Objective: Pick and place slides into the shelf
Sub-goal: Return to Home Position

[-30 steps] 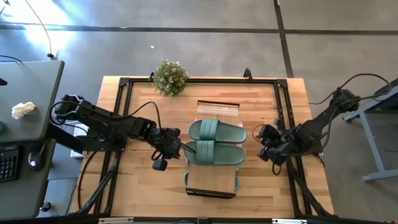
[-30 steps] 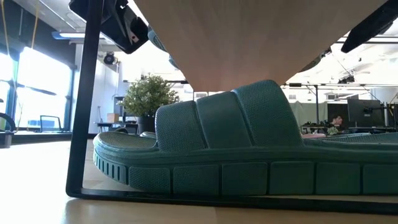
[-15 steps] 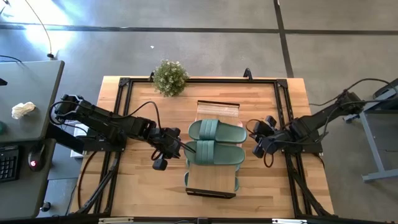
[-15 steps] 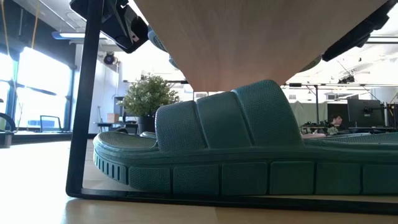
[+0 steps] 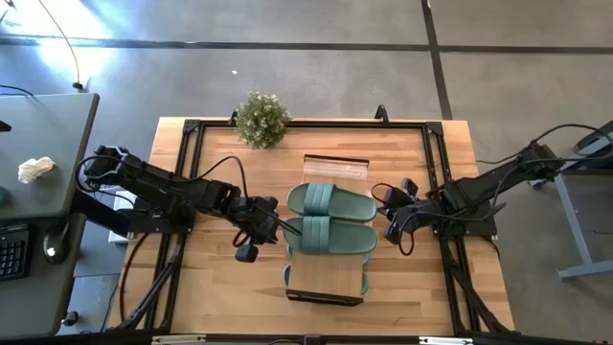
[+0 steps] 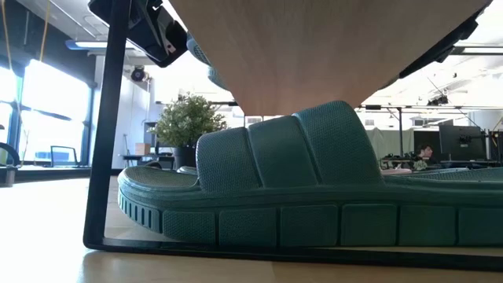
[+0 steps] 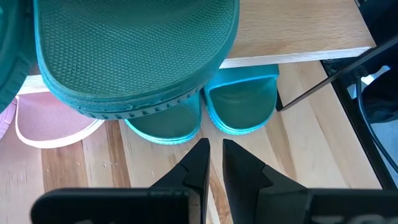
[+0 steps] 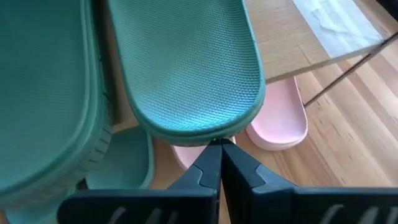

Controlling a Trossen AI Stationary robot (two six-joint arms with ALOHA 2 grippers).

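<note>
Slides [image 5: 331, 220]: 2 green on the shelf [image 5: 326, 281] top, centre of the high view; pink slide [image 8: 280, 121] beneath. Likely light, soft and grippy; best pinched at the sole rim. Left gripper [image 7: 212, 149]: narrowly parted, empty. Right gripper [image 8: 220, 146]: closed, empty.

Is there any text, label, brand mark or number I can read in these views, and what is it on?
None can be read.
The green slides and the shelf show no lettering in any view.
The keyboard at the high view's left edge: keys too small to read.
</note>
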